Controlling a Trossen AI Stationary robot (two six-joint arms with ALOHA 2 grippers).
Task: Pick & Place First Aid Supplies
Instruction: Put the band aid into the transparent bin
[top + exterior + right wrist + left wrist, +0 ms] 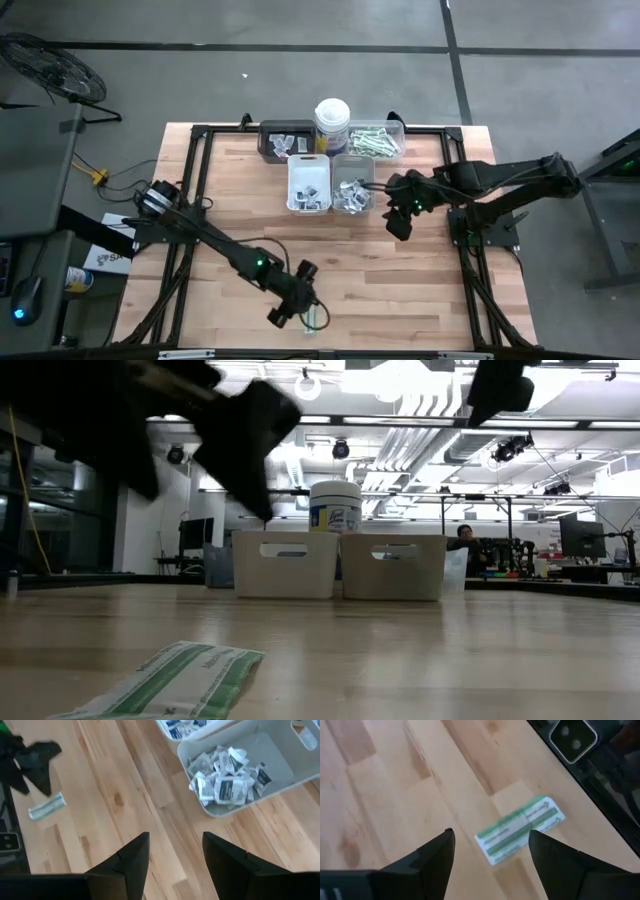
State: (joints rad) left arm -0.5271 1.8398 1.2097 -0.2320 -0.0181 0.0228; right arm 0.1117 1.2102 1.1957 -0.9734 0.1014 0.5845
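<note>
Green-and-white strip [165, 682] under open left gripper [490, 852]

the right pincer [175, 855] hangs with its two dark fingers [130, 862] apart over the pale wooden plank surface [125, 795]. just ahead, a grey rectangular plastic tray [280, 777] holds a heap of white square sachets with dark marks [225, 777]. well apart lies a green-and-white strip packet [46, 806], beneath the other arm's dark pincer [32, 762].
</note>
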